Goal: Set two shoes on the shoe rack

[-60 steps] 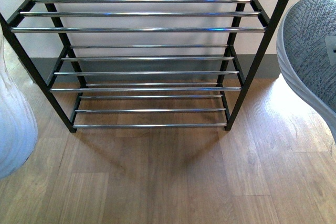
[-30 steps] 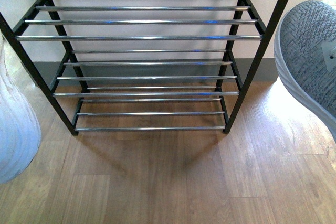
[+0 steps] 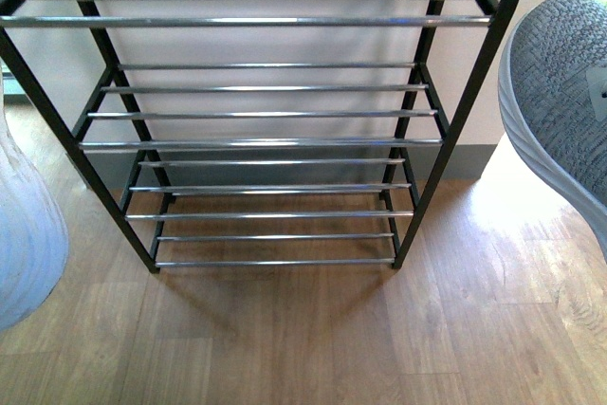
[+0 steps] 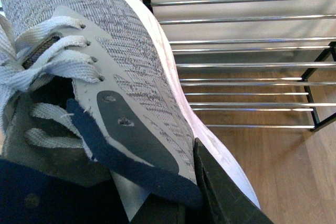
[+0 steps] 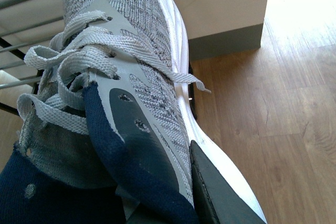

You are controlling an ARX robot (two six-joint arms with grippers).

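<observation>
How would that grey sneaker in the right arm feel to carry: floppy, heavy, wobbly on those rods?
The sneaker has a knit top and loose laces that look soft, so it probably flexes there. The thick white sole likely keeps the bottom fairly stiff, yet looks foamy, so probably light. On the smooth rods of the rack it might slide a little.

The front view's edges are cutting off the left shoe (image 3: 24, 234), leaving only a blurred pale shape, the right shoe (image 3: 560, 82) behind its forefoot and the shoe rack (image 3: 275, 21) at its top, while both heels are running off the wrist views.
</observation>
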